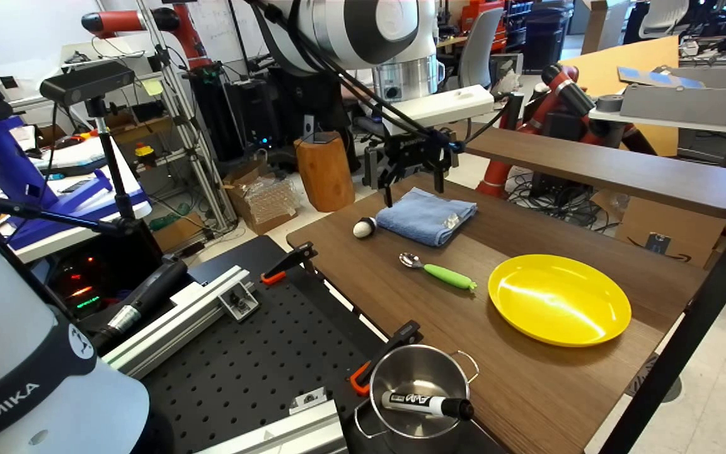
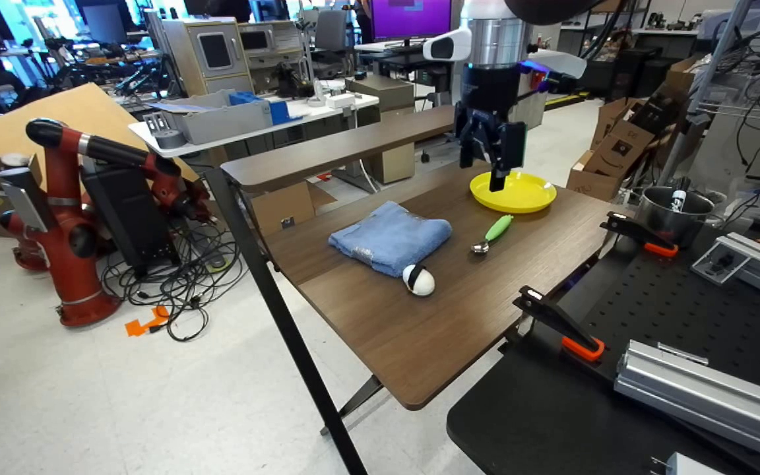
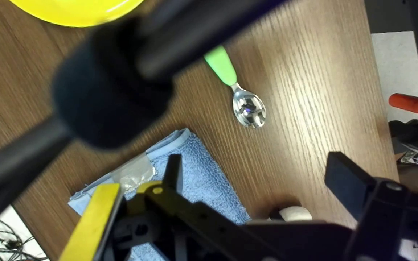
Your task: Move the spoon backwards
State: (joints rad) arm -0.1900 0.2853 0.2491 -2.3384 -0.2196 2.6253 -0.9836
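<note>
Step in hand, as I judge it: approach, with the grasp not yet made. The spoon (image 1: 433,270) lies on the table (image 1: 495,375) near the middle of the frame in an exterior view, metal bowl to the upper left, green handle towards the yellow plate (image 1: 558,299) but apart from it. My gripper (image 1: 413,197) hangs above the table; the wrist view shows its fingers (image 3: 345,183) spread wide with nothing between them, and puts the spoon in the upper middle of that frame, beyond the fingertips. Next move, I reckon: shift over the spoon, turn until the fingers can straddle the slim handle, descend, close, then slide or carry it; I cannot tell from here which way counts as backwards. Containers: the steel pot (image 1: 410,366), bottom middle of the exterior frame, holds a marker (image 1: 423,403) that leans with its black cap end past the rim. A grey bin (image 1: 687,107) stands at upper right; its contents I cannot make out
</note>
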